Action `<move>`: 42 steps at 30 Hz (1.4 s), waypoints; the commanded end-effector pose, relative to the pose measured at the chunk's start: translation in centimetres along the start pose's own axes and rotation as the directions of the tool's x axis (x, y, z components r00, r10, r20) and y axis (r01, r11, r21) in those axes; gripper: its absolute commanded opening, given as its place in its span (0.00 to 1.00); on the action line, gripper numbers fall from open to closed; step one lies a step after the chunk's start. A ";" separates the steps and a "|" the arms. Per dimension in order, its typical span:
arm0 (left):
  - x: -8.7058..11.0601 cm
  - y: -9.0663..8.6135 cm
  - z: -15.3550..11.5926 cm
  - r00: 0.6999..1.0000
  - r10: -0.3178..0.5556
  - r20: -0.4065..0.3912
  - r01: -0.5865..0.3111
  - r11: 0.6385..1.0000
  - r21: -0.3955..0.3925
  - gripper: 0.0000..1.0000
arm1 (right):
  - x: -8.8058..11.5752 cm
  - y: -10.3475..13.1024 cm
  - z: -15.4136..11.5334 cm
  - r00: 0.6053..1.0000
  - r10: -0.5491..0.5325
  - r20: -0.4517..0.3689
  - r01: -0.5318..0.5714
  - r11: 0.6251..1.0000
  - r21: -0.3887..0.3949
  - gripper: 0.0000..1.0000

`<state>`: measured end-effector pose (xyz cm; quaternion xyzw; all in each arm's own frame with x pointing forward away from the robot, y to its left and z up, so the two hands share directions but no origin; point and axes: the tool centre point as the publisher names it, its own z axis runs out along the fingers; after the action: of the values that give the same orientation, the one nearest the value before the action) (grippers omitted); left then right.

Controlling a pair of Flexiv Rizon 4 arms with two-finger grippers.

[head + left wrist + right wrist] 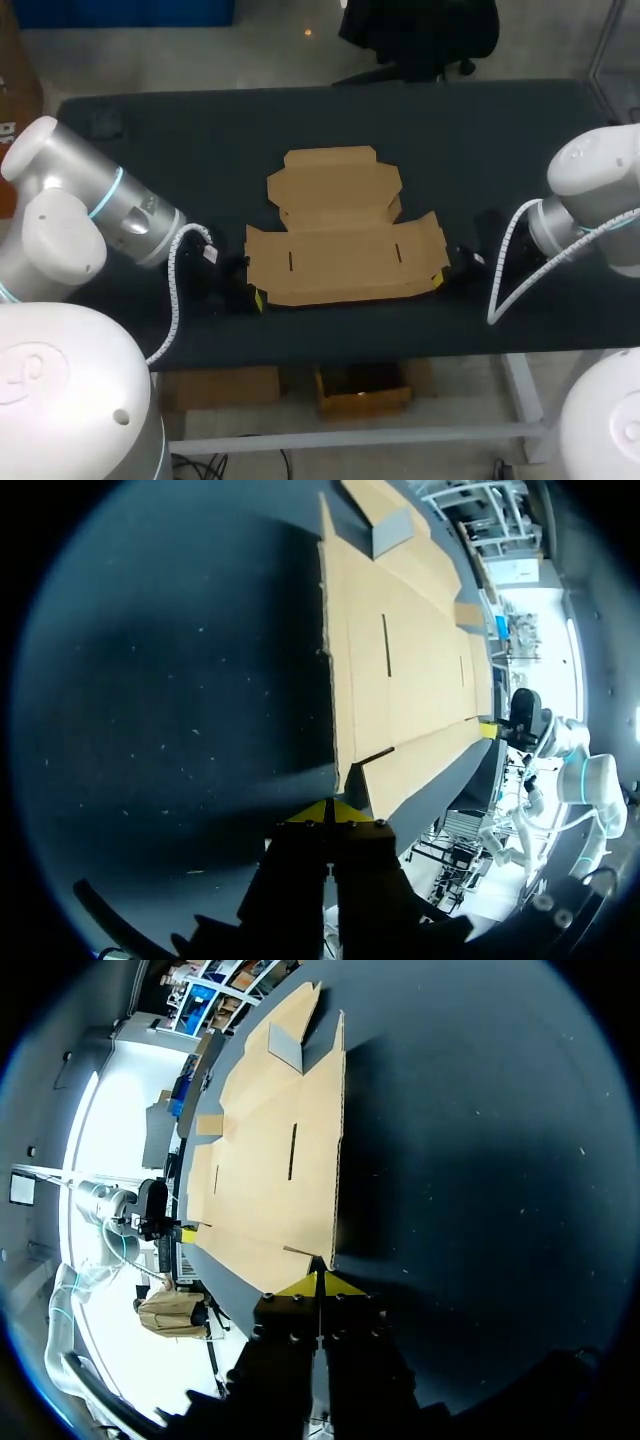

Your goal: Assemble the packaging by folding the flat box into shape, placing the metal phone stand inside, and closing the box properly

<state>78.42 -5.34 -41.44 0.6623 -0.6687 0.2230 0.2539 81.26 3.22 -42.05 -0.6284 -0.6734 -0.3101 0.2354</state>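
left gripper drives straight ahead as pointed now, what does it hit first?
The left gripper would meet the flat box first: its near corner lies right ahead of the shut tips, possibly already touching.

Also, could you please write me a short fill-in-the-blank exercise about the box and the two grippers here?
1. The cardboard box lies ___ on the table, not yet folded.
2. The left gripper sits at the box's near ___ corner.
3. The right gripper sits at the box's near ___ corner.
4. The phone stand shows in ___ of the views.
Missing words: flat; left; right; none.
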 end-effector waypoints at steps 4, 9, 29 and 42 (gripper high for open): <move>0.3 -0.7 0.1 1.000 0.001 0.001 -0.001 1.000 0.009 0.00 | -0.2 0.0 -0.2 1.000 -0.002 -0.012 0.002 1.000 -0.002 0.00; 0.3 -0.9 0.7 1.000 0.001 0.003 -0.001 1.000 0.000 0.00 | -0.5 0.1 -0.1 1.000 0.001 -0.013 -0.001 1.000 0.002 0.00; 1.3 -0.6 0.4 1.000 0.020 -0.022 -0.020 1.000 0.000 0.00 | 0.0 0.0 0.3 1.000 -0.010 -0.013 0.010 1.000 0.016 0.00; 1.6 -0.3 0.2 1.000 0.025 -0.019 -0.025 1.000 0.004 0.00 | 0.4 0.0 0.6 1.000 -0.020 -0.010 0.020 1.000 0.018 0.00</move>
<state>78.84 -6.74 -40.52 0.6509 -0.6746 0.2344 0.2574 81.25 4.01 -41.92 -0.6191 -0.6818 -0.3075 0.2393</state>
